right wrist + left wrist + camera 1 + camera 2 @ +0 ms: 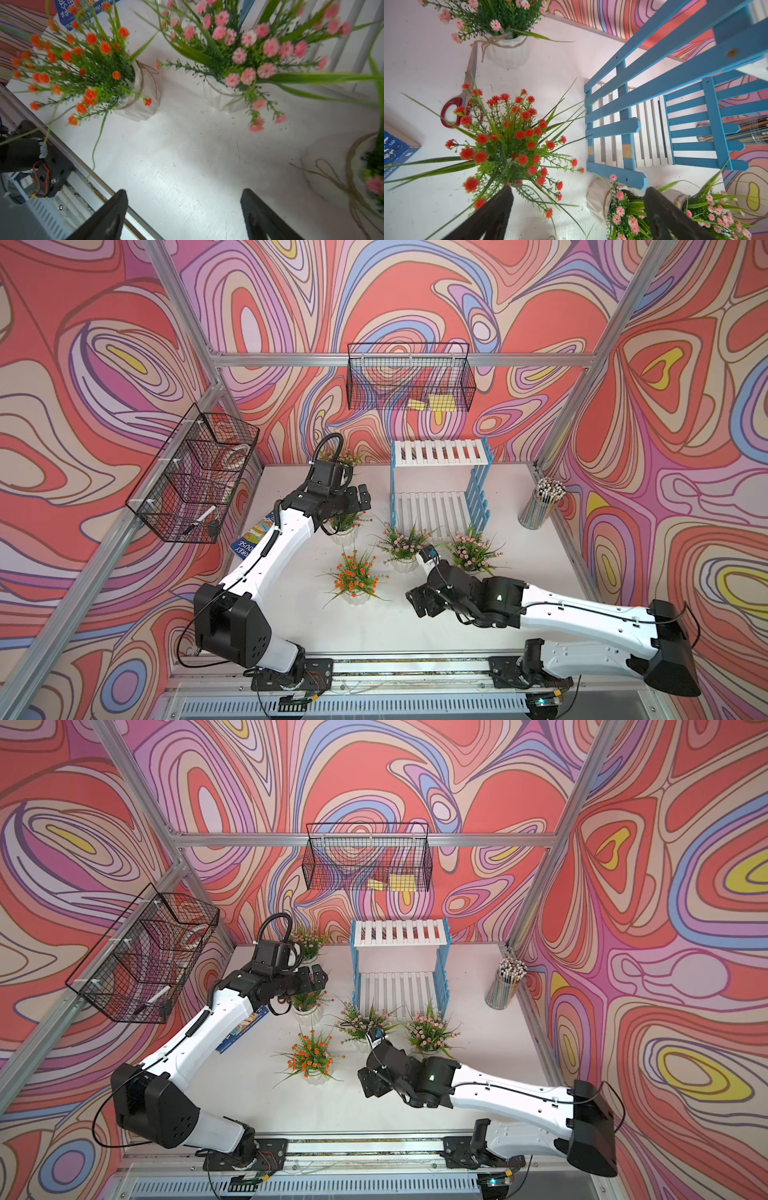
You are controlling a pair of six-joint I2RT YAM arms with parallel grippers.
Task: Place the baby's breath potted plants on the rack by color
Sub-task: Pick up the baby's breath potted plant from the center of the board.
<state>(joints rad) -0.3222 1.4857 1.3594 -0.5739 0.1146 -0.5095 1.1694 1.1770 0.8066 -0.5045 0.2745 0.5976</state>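
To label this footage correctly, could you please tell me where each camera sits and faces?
Top views: overhead, front, looking down at rack and table; both arms show.
Left wrist: above an orange plant, facing down; open left gripper shows.
Right wrist: low over the table; open right gripper shows.
Wrist views share the middle pink plant.

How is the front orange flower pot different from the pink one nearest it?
The front orange plant has orange blooms; the pink plant has pale pink ones. The pink plant stands just before the rack; the orange plant farther off. Both sit in white ribbed pots.
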